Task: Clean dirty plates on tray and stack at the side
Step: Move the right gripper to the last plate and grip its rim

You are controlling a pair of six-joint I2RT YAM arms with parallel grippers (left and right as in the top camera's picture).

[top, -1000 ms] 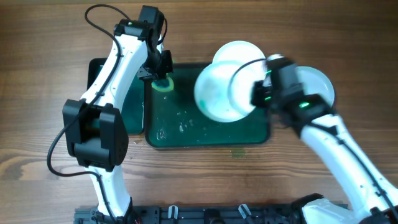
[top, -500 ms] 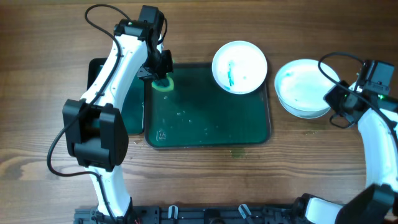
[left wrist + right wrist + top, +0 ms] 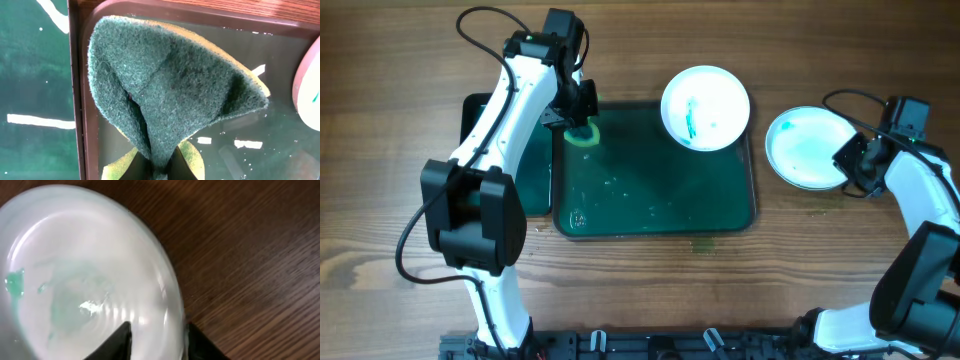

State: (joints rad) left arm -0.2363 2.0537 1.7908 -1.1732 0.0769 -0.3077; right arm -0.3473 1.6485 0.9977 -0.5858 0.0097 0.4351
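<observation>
The large dark green tray [image 3: 655, 190] lies mid-table. One white plate with a green smear [image 3: 705, 107] sits on its far right corner. A second white plate with faint green smears [image 3: 803, 148] lies to the right of the tray. Another plate is under it. My right gripper [image 3: 850, 160] is at its right edge. In the right wrist view its fingers [image 3: 160, 340] straddle the rim of this plate [image 3: 90, 270], opening. My left gripper [image 3: 582, 115] is shut on a folded green sponge [image 3: 583, 136] [image 3: 170, 85] over the tray's far left corner [image 3: 80, 125].
A smaller dark green tray [image 3: 538, 170] lies left of the large one, mostly under my left arm; it also shows in the left wrist view [image 3: 35, 75]. Small droplets speckle the large tray's floor [image 3: 615, 195]. The smeared plate's rim [image 3: 307, 85] shows at the left wrist view's right edge.
My right arm carried the plate from over the tray to the right and set it down on the plate already there. The left arm and sponge have not moved.
</observation>
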